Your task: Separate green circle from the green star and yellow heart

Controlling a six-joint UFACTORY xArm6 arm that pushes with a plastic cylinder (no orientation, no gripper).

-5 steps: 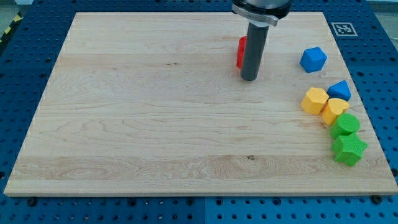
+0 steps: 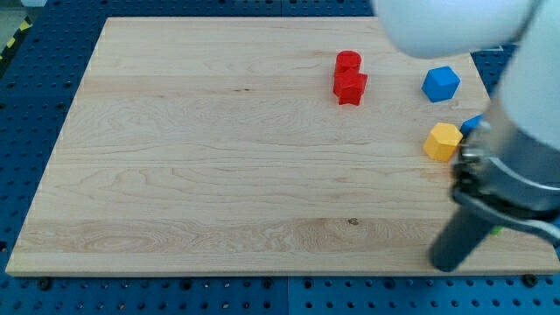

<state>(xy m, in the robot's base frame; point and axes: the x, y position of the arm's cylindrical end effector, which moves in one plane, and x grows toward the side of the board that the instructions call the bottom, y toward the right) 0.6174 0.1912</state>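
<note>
My arm fills the view's right side. The dark rod slants down to my tip [image 2: 447,263], which rests near the board's bottom right edge. Only a sliver of the green star shows, and the green circle and the yellow heart do not; the arm covers the spot at the right edge where they lay. A yellow hexagon block [image 2: 443,141] stands up and slightly left of my tip, just left of the arm.
The wooden board [image 2: 219,157] lies on a blue pegboard table. Two red blocks [image 2: 349,77] touch each other at the top middle. A blue cube [image 2: 440,83] sits at the top right. A blue block [image 2: 472,124] peeks out beside the arm.
My tip moved from beside the red blocks at the top middle to the bottom right of the board. The arm now hides most of the green blocks and the yellow heart.
</note>
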